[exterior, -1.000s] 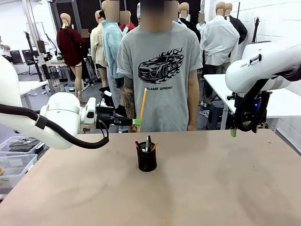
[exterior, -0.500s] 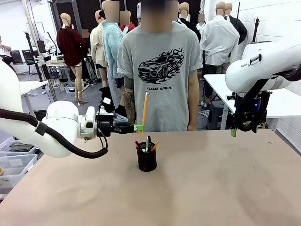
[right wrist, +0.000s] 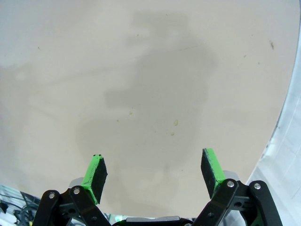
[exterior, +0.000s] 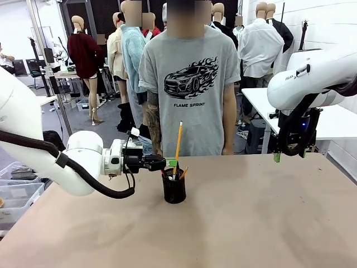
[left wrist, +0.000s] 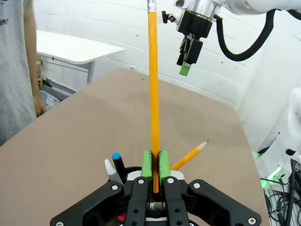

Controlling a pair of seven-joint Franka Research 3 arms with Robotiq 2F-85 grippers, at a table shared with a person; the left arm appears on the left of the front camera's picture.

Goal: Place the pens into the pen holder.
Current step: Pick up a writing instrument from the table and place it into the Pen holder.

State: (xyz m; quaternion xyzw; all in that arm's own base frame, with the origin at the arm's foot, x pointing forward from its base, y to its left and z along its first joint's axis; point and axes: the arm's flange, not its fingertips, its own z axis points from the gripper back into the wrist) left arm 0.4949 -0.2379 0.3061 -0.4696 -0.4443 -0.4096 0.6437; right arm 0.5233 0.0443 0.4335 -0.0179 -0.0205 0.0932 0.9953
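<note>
Tabletop (exterior: 268,223): left gripper (exterior: 172,163) clamps yellow pencil (exterior: 178,142) above pen holder (exterior: 174,190); right gripper (right wrist: 155,172) wide.

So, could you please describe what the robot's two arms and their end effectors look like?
Both arms are glossy white with rounded, bulbous joints. The left arm carries a black cable looping along its shell to the wrist; the right arm bears small dark lettering near its elbow. The left end effector and the right end effector are alike: black linkage fingers with silver bolts, tipped with bright green pads.
</note>
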